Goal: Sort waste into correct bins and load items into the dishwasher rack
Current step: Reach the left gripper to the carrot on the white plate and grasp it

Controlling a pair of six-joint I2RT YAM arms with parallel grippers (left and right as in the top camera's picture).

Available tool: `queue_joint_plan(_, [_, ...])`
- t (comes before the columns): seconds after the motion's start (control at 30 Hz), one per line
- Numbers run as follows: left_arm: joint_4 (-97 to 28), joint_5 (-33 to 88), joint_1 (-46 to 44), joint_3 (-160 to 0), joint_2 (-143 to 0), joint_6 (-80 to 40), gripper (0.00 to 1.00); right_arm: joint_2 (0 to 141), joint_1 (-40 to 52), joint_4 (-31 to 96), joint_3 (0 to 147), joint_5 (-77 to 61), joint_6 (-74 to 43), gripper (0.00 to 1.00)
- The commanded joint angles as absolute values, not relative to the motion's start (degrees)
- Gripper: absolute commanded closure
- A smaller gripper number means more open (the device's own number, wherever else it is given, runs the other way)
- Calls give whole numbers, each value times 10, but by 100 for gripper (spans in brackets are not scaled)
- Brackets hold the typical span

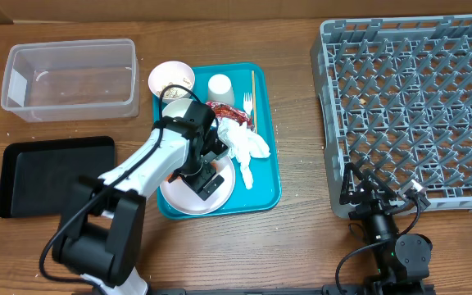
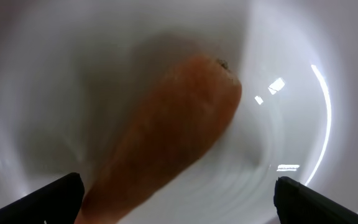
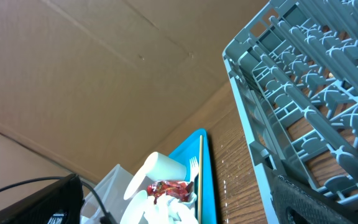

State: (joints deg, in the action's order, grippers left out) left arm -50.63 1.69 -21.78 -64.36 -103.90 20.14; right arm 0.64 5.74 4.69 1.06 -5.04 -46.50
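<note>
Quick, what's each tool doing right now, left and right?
Left tool: open over the orange carrot on the round white plate, not gripping it.
Right tool: open, empty, beside the large grey plastic rack.

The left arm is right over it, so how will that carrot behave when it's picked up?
The carrot looks solid, so probably stiff, not floppy. Its rounded, tapered body may roll or slip on the glossy white plate. Pinching across the thicker part seems safest.
</note>
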Motion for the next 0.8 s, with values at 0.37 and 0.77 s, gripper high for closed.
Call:
queue_joint_plan(0.37, [-494, -16, -218, -652, -1102, 223, 50, 3, 60, 44, 5, -43, -465, 0])
queue_joint_plan(0.77, [-524, -63, -218, -661, -1090, 130, 96, 3, 60, 44, 5, -43, -465, 0])
